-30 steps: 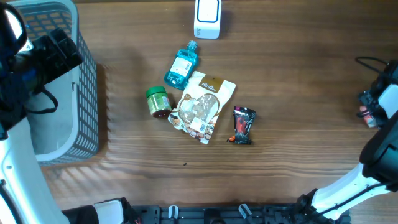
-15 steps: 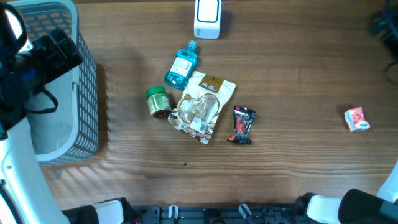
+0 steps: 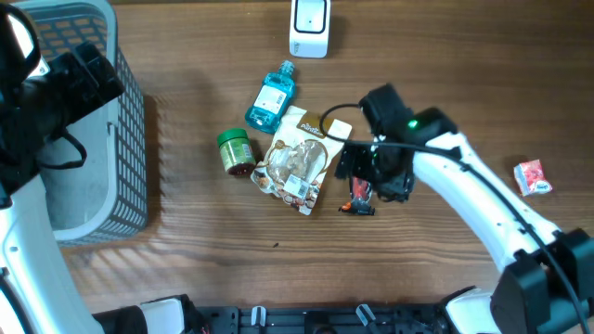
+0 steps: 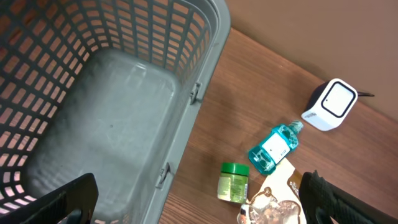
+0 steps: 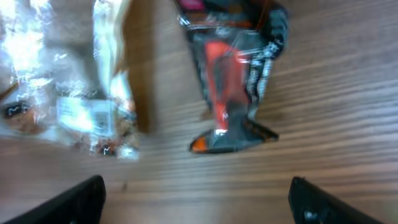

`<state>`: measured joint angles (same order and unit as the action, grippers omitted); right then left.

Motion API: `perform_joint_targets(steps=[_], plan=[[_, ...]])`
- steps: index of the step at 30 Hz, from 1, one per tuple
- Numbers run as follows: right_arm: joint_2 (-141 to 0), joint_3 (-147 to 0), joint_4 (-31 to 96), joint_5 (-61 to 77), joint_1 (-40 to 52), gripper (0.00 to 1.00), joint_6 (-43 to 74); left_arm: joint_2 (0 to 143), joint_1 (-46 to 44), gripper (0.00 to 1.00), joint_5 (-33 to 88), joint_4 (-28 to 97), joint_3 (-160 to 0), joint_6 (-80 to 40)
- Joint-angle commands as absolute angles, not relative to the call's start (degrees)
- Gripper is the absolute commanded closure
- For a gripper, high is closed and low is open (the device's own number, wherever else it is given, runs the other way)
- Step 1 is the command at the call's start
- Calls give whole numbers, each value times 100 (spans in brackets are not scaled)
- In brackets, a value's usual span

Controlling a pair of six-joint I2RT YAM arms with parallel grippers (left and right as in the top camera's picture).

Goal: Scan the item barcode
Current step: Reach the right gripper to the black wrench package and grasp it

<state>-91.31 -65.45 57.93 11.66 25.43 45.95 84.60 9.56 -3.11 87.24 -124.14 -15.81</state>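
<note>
- A second ago my right arm was out at the table's right edge by the small red packet [image 3: 533, 176]. That packet now lies there alone, and my right gripper [image 5: 196, 205] has swung in over the black-and-red snack packet [image 5: 233, 68].
- I judge that the red packet is done and this one is next for the scanner [image 3: 309, 26] at the far edge.
- My right fingers stand wide apart, gripping nothing. The left gripper [image 4: 199, 205] is spread too, idle above the basket [image 4: 205, 68].
- The snack packet lies flat near the table's middle, just right of the clear snack bag [image 3: 299, 162].
- Its long axis runs far edge to near edge, slightly tilted, with an orange-tipped crimped end toward the near edge.
- The wrist view is too blurred to show a barcode.
</note>
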Motion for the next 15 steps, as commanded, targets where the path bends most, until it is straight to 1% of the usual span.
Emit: perform_joint_targets(steps=[1,4,6,9,12,14,15], plan=[[-9467,-5931,5137,1068,2609,14,5417,8493,1002,0,-283,8711,-12462,-1588],[-9806,-5885,4803,1074,2609,16,5398,8493,1002,0,-283,8711,-12462,-1588],[-9963,-5887,4641,1041,2609,20,5369,8493,1002,0,-285,8711,-12462,-1588],[-10084,-5887,4303,996,2609,20,5037,8493,1002,0,-283,8711,-12462,-1590],[-10088,-5887,4298,819,2606,21,4943,8493,1002,0,-283,8711,-12462,-1588],[-10088,-5887,4250,803,2606,29,4871,8493,1002,0,-283,8711,-12462,-1588],[-10088,-5887,4204,805,2606,37,4779,8493,1002,0,-285,8711,-12462,-1590]])
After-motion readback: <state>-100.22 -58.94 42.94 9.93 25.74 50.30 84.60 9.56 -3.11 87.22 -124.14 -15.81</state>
